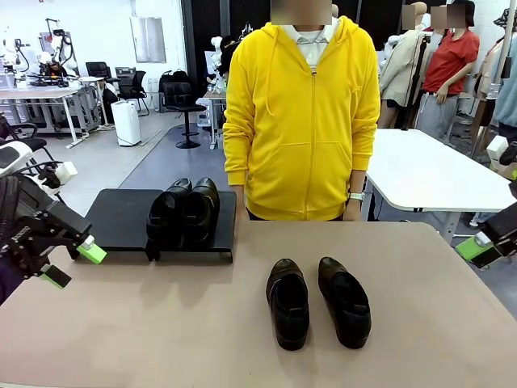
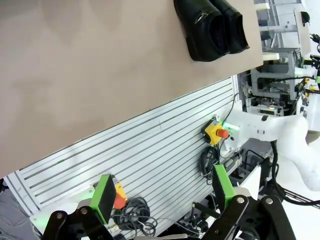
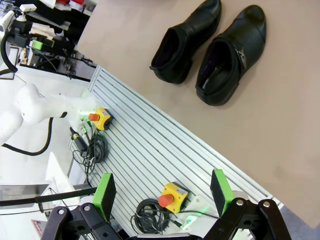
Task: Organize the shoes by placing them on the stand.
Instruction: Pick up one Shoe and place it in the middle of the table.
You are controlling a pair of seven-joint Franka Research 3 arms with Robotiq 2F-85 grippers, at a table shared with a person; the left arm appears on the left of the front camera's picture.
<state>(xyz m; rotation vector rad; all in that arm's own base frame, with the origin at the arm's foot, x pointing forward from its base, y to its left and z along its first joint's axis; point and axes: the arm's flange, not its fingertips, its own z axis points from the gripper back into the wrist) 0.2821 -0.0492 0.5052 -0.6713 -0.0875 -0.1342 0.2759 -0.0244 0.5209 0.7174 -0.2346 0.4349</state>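
Two shoes (image 1: 184,212) on stand (image 1: 119,217), two on table (image 1: 145,323).

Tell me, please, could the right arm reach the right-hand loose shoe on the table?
Probably yes: the right gripper is open, and only bare tabletop lies between it and that shoe; nothing blocks the way.

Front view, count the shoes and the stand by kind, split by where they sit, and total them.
Shoes on the stand: 2
Shoes on the table: 2
Stand: 1
Total: 5
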